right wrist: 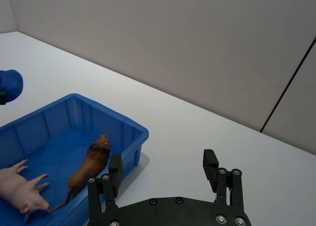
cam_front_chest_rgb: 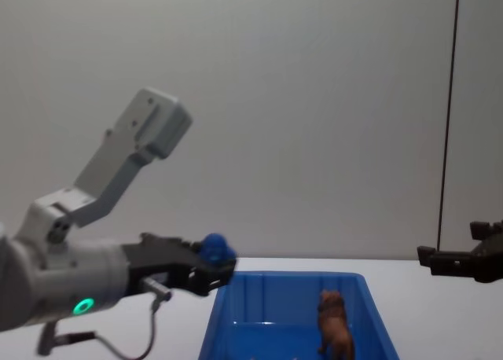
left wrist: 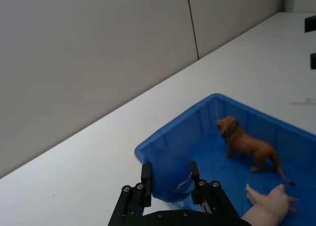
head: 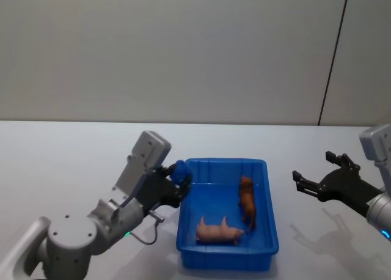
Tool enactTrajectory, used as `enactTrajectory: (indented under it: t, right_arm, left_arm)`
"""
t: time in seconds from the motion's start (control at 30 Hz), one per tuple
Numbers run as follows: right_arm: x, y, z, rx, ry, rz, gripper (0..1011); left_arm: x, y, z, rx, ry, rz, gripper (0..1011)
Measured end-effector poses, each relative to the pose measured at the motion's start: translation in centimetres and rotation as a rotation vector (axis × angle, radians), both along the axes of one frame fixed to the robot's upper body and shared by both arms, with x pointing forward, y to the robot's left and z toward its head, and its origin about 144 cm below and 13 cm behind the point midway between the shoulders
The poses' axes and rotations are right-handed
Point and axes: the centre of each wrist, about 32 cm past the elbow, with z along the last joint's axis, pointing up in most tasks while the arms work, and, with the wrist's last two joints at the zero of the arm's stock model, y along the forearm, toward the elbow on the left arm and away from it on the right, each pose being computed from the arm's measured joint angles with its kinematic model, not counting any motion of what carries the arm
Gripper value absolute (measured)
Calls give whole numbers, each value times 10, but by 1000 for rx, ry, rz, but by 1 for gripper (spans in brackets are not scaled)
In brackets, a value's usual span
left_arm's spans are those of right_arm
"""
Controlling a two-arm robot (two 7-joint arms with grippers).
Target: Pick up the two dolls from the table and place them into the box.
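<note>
The left gripper point(head: 178, 181) is partly open around the blue doll point(head: 179, 170), raised over the box's point(head: 269, 231) left rim, so the box interior lies just to its right. The right gripper point(head: 317, 181) hangs spread and empty, right of the box.

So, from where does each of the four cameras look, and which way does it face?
Head view: high, facing forward and down at the box; both arms show, the left gripper holding the blue doll.
Chest view: low, looking across the table at the box wall; left arm large.
Left wrist view: behind the left gripper's jaws, partly open around the blue doll above the box corner.
Right wrist view: behind the open right gripper, beside the box.
All share the brown doll.
</note>
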Motion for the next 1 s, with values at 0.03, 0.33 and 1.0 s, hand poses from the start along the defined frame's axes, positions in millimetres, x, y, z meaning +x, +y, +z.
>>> enactTrajectory:
  t: [0.03,0.33,1.0]
  right_arm:
    - [0,0,0,0,0,0,1001]
    - [0,0,0,0,0,0,1001]
    - [0,0,0,0,0,0,1001]
  left_arm:
    - [1,-2,1,-3,-3,-8,442]
    - [12,-22,8,-37,-24,-85,711]
    - [4,-30,12,-126,-98,-164,1001]
